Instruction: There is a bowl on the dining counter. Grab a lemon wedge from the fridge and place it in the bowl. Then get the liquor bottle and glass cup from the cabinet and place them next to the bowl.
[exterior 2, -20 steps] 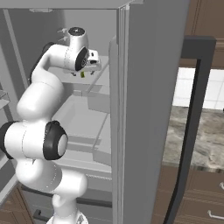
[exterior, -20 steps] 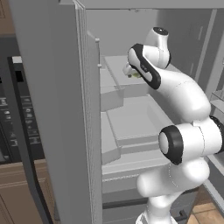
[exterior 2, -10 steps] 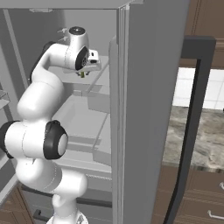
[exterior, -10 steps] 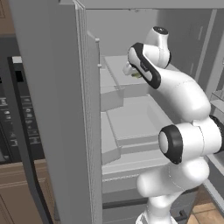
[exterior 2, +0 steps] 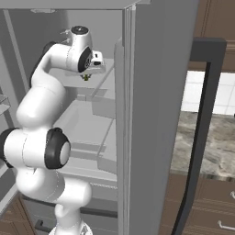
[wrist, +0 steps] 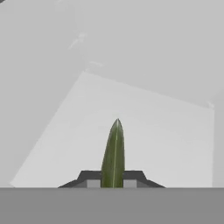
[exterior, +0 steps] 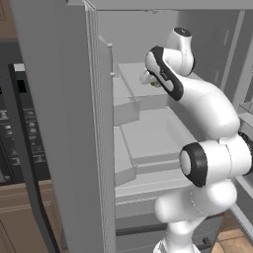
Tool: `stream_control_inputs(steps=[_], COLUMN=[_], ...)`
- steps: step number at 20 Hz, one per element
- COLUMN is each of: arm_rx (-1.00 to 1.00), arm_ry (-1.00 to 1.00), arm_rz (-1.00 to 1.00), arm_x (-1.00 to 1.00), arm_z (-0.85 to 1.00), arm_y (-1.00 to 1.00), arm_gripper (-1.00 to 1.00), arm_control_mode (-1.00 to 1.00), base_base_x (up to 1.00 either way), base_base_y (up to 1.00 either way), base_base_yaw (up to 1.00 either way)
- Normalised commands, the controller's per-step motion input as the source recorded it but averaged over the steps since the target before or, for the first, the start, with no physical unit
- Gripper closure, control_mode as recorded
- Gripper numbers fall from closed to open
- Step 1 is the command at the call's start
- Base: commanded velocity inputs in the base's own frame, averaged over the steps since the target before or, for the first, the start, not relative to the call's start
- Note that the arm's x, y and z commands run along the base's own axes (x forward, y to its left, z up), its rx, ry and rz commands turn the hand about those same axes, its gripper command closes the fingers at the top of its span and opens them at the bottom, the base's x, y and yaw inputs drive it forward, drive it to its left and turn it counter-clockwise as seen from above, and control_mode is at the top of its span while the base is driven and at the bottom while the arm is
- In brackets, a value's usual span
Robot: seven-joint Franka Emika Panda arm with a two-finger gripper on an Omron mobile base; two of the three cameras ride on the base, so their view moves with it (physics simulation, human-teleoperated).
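Note:
The fridge [exterior: 54,123] stands open, and my arm reaches onto its upper shelf [wrist: 131,122]. In the hand view a slim yellow-green lemon wedge [wrist: 113,153] stands upright between my two dark finger tips, which press against its sides. My gripper [wrist: 113,181] is shut on it, just above the white shelf. From the right base view the gripper [exterior 2: 87,75] points down at the shelf with the small green wedge [exterior 2: 86,78] at its tips. The left base view shows a bit of the wedge [exterior: 156,84] behind my wrist. The bowl, bottle and cup are out of view.
The open fridge door [exterior 2: 147,114] rises close on my right, another door panel [exterior: 99,148] on my left. White shelves and bins [exterior: 148,143] lie below my hand. A dark oven front [exterior: 10,123] is at left; a marbled worktop [exterior 2: 206,142] over brown drawers [exterior 2: 206,202] at right.
The fingers have closed from wide apart onto the lemon wedge. The arm has stayed at the upper shelf, hardly moving.

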Motion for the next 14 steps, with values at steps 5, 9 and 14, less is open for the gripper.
stream_control_inputs(steps=[5,9,14], arm_rx=[0.00,0.00,0.00], arm_ry=[-0.15,-0.21,-0.15], arm_rz=[0.00,0.00,0.00], arm_x=[-0.54,-0.66,-0.84], arm_z=[0.28,0.22,0.21], arm_y=[0.00,0.00,0.00], arm_gripper=[1.00,1.00,1.00], arm_control_mode=[-1.00,-1.00,-1.00], base_base_x=[0.00,0.00,0.00], base_base_y=[0.00,0.00,0.00], base_base_yaw=[0.00,0.00,0.00])
